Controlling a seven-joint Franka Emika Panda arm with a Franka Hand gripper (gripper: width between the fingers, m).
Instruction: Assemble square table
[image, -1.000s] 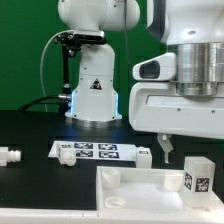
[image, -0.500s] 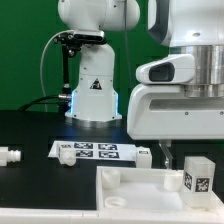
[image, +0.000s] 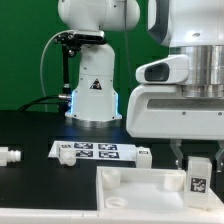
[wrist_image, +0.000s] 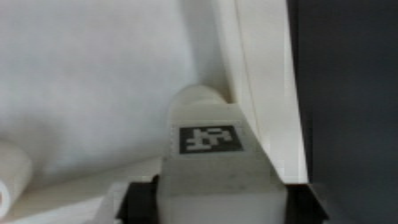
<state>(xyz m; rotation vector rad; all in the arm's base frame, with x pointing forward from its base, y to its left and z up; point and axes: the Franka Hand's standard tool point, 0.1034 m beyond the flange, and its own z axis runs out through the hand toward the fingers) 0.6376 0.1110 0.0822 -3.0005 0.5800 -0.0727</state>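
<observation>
Square tabletop (image: 135, 190) lay on the black table (image: 30, 135). The gripper (image: 196, 159) pinched a tagged leg (image: 198, 177) upright over the panel's edge toward the exterior view's right. Judged risk: a tilted or offset leg could jam or slip when lowered.

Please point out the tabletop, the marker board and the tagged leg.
tabletop (image: 140, 171), exterior view, back rim.
marker board (image: 95, 151), exterior view, middle of the strip.
leg (image: 198, 168), exterior view, face above its tag.

Tagged white leg (wrist_image: 221, 168) in close view, white tabletop (wrist_image: 89, 80) behind it, black table (wrist_image: 347, 100) beyond the edge
</observation>
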